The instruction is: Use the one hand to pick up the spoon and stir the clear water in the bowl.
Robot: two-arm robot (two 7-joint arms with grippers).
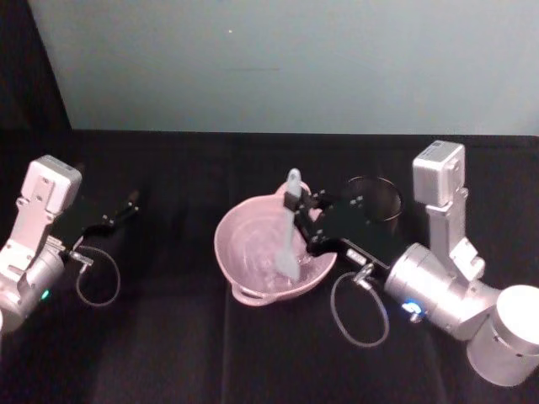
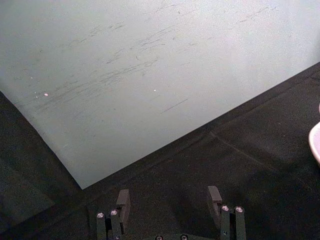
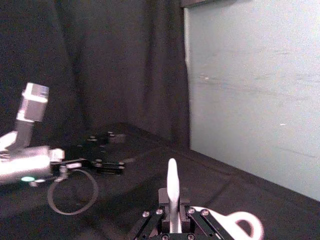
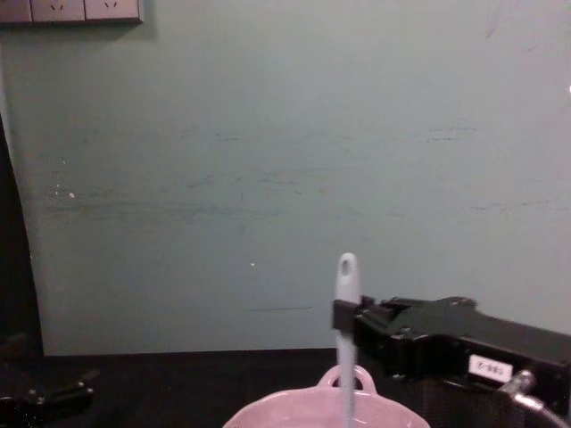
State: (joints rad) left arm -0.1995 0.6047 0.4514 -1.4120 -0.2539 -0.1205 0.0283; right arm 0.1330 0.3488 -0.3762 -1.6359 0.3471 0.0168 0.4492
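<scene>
The right hand [image 1: 298, 204] is clenched on the spoon [image 1: 290, 240], gripping the handle just below its holed end. The spoon stands nearly upright with its head down inside the pink bowl [image 1: 226, 244], mid-desk [image 1: 168, 353]. A black mesh cup [image 1: 386, 200] stands just behind the hand. The left hand [image 1: 128, 204] idles far left, released.

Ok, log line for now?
right end effector: shut on spoon | spoon: head in bowl | left end effector: open, idle at left
</scene>
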